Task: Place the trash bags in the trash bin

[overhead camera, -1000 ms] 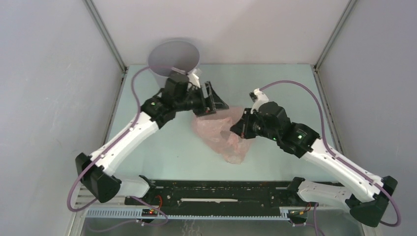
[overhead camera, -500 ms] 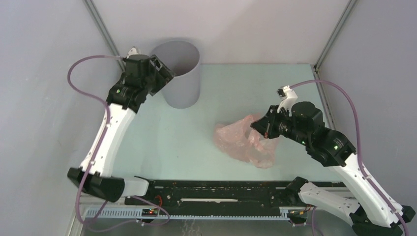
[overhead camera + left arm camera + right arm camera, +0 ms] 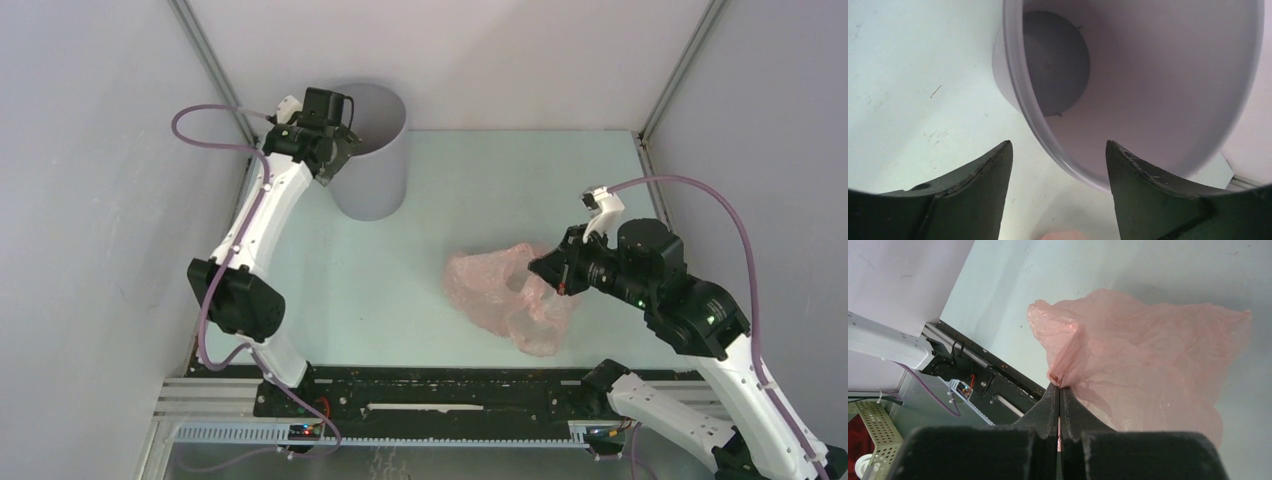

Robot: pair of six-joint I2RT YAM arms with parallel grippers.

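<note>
The grey round trash bin [image 3: 375, 160] stands upright at the back left of the table. My left gripper [image 3: 338, 150] hovers at its left rim, open and empty; in the left wrist view its jaws [image 3: 1058, 150] straddle the bin's rim [image 3: 1048, 145], and the bin's inside looks empty. The wrinkly pale-pink trash bag [image 3: 505, 295] hangs over the right middle of the table. My right gripper [image 3: 542, 268] is shut on a pinched fold of it [image 3: 1059, 380], with the rest of the bag [image 3: 1148, 360] hanging down.
Grey walls enclose the table on three sides. The black rail [image 3: 450, 392] with the arm bases runs along the near edge. Pale green table surface [image 3: 500, 190] lies between the bin and the bag.
My left arm has swung from the bag up to the bin's left rim. My right gripper has carried the bag to the right.
</note>
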